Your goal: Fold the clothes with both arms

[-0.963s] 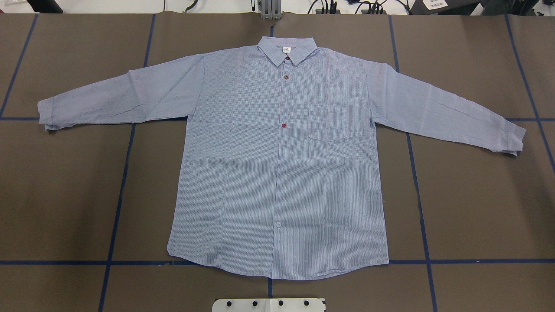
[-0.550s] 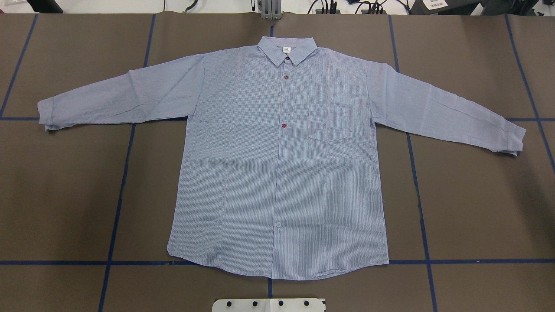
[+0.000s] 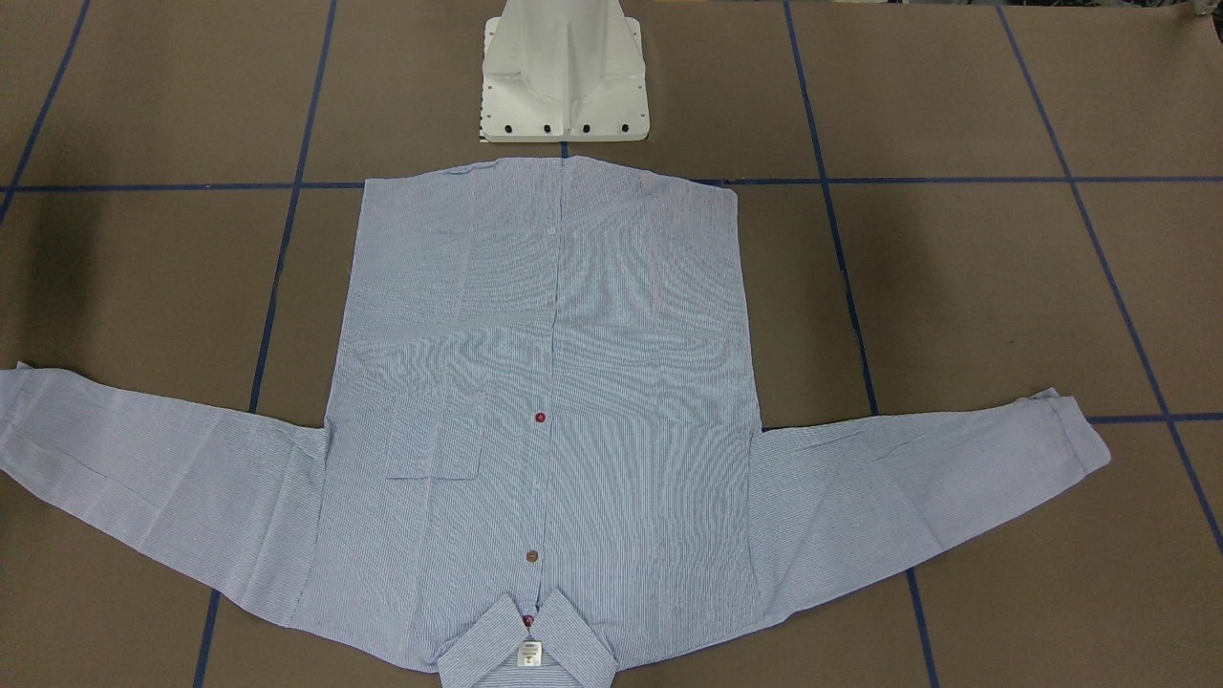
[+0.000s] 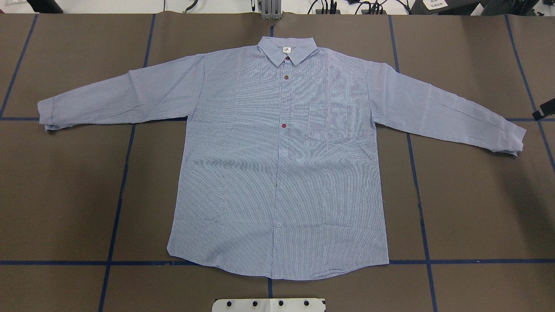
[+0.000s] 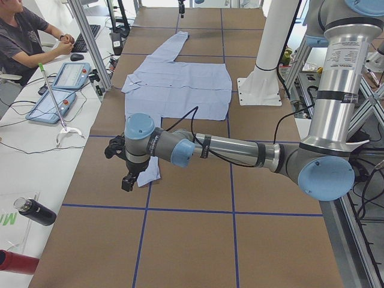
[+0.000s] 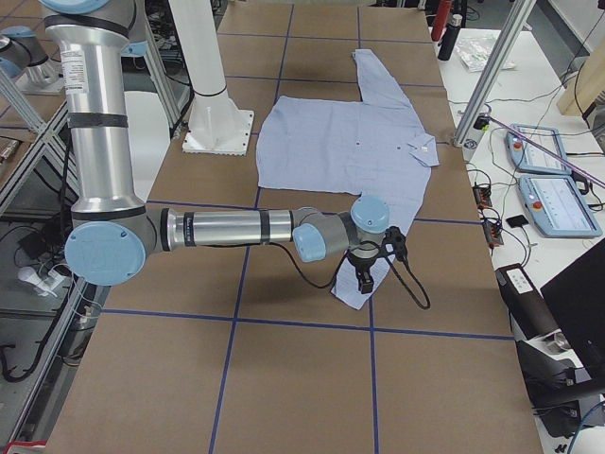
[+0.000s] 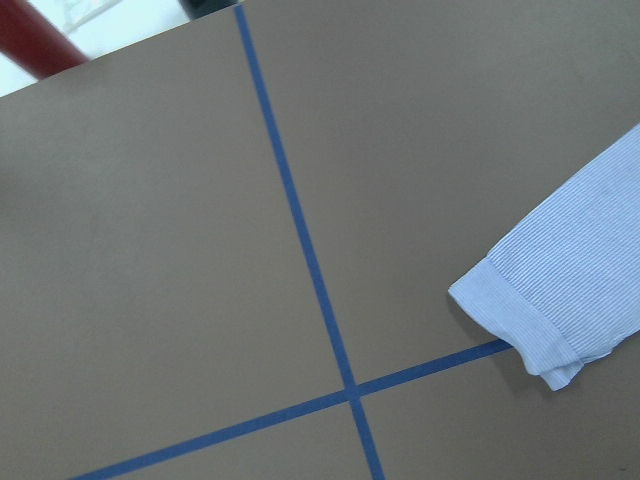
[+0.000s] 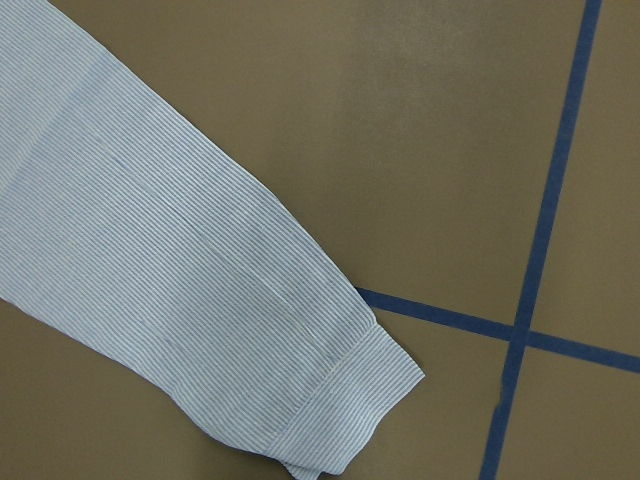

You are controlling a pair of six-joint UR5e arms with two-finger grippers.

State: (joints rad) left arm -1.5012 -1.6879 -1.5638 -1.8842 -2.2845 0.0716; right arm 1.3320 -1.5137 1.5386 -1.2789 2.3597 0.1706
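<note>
The light blue striped shirt [image 4: 282, 164] lies flat and face up on the brown table, collar [image 4: 287, 50] away from me, both sleeves spread out. My left gripper [image 5: 128, 178] hangs beyond the left cuff [image 4: 45, 115], which also shows in the left wrist view [image 7: 560, 320]. My right gripper [image 6: 363, 282] hangs beyond the right cuff [image 4: 511, 138], which also shows in the right wrist view [image 8: 330, 400]. Only a black bit of the right gripper [image 4: 547, 109] shows overhead. I cannot tell whether either gripper is open or shut. Neither wrist view shows fingers.
Blue tape lines [image 4: 117, 208] grid the table. My white pedestal base [image 3: 564, 72] stands just behind the shirt's hem. A metal clamp [image 4: 269, 11] sits at the far edge. An operator [image 5: 24, 36], teach pendants [image 5: 60, 90] and bottles [image 5: 33, 211] are beyond the table's far edge.
A black part of the right gripper has come into the overhead view at its right edge, near the right cuff. The shirt has not moved.
</note>
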